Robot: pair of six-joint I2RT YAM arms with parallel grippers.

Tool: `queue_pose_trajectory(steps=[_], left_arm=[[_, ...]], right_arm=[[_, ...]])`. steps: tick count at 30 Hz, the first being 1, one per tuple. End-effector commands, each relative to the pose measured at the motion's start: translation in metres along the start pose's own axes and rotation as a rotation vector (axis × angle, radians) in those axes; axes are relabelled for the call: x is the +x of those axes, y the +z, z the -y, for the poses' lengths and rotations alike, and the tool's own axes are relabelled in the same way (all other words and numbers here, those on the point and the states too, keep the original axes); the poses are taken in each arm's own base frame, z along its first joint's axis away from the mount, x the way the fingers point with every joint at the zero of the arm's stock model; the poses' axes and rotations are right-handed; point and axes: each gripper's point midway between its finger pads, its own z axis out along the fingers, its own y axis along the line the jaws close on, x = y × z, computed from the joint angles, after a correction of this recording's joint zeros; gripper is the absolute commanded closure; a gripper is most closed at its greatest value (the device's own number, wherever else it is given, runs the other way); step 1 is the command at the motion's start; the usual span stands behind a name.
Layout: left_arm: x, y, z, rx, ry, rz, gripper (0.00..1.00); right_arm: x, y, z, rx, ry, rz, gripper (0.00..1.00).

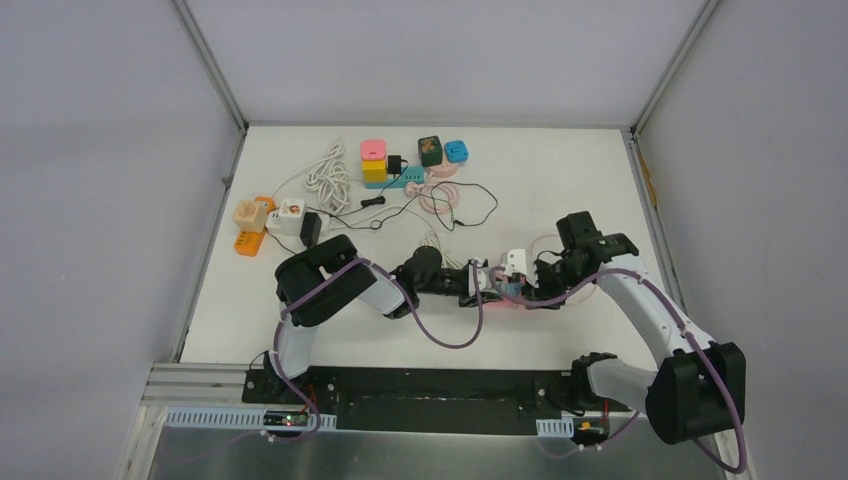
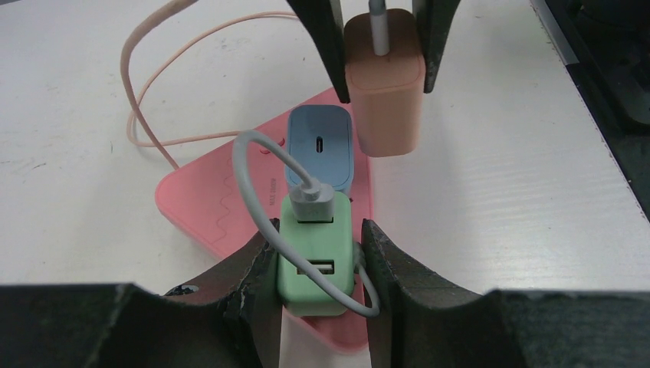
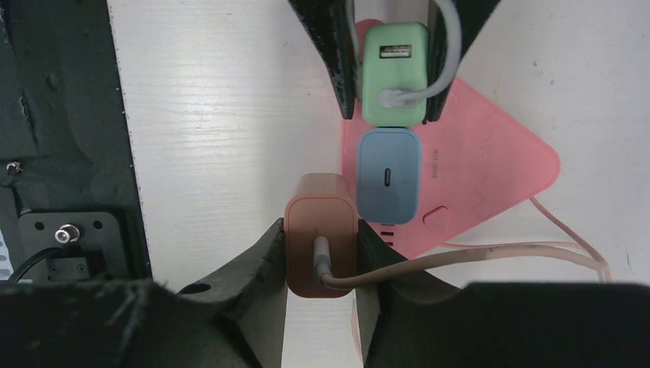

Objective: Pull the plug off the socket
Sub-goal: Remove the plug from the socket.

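Lettering is scarce: the only print I can find is one short line on the face of the pink power strip [image 2: 207, 203], beside the blue charger [image 2: 320, 149], and it is too small for me to read. The chargers show me only their ports, a slot-shaped one on the blue and a rectangular one on the green. My left gripper [image 2: 316, 264] is closed on the green charger [image 3: 394, 73], one pad against each side. That charger stands at one end of the strip, with a white cable [image 2: 249, 176] looping out of its upper port. The blue charger sits just beside it in the same row. My right gripper [image 3: 320, 245] is clamped on the peach charger [image 2: 383, 84], the plug, by its two flanks. A pinkish cable [image 3: 475, 257] leaves its face and trails across the white table [image 2: 498, 153]. This plug stands out of line with the other two, at the strip's edge and largely over bare table in my right wrist view. Whether its prongs sit in a socket I cannot tell. From above, my grippers meet near the table's middle, well apart from the coloured cube adapters [image 1: 375, 160] at the far edge.
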Motion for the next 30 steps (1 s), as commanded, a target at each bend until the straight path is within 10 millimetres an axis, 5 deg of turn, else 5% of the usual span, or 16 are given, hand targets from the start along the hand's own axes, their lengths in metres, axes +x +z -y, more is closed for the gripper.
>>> queue_pose_trajectory(steps=[1, 12, 23, 30], left_arm=[[0.028, -0.008, 0.008, 0.012, -0.057, -0.098, 1.00], [0.026, -0.009, 0.008, 0.012, -0.054, -0.093, 1.00], [0.027, -0.008, 0.009, 0.016, -0.055, -0.096, 1.00], [0.027, -0.008, 0.008, 0.014, -0.056, -0.098, 1.00]], right_arm=[[-0.009, -0.009, 0.025, 0.063, 0.065, 0.034, 1.00], [-0.005, -0.019, 0.023, -0.072, 0.300, 0.142, 1.00], [0.003, -0.010, 0.024, 0.097, 0.029, 0.023, 1.00], [-0.007, -0.026, 0.031, 0.100, 0.113, 0.062, 1.00]])
